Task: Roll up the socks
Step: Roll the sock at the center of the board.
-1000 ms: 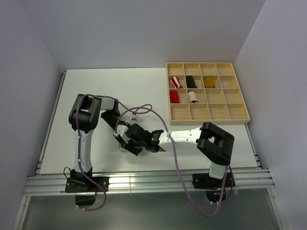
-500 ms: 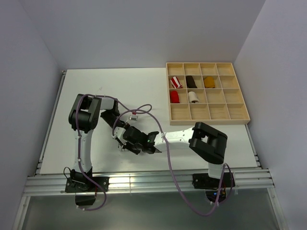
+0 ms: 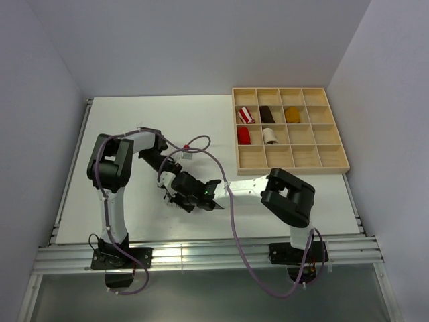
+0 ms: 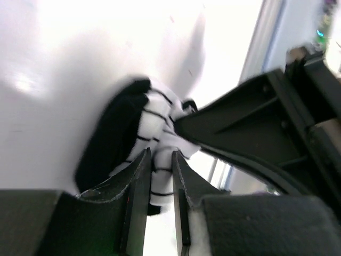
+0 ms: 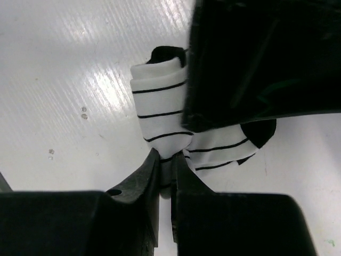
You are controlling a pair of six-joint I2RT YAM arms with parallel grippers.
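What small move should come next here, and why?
Probably open the left gripper and draw it back: the right gripper is shut on the striped sock, which is bunched into a loose roll, and the left's jaws sit close around one fold.

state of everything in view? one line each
Striped sock: partly rolled, on table, pinched by both claws.
Left claw: shut on sock.
Right claw: shut on sock.
Tray: five cells filled.
Red roll: rolled, in tray.
Red-white roll: rolled, in tray.
Brown roll: rolled, in tray.
Mustard roll: rolled, in tray.
Cream roll: rolled, in tray.
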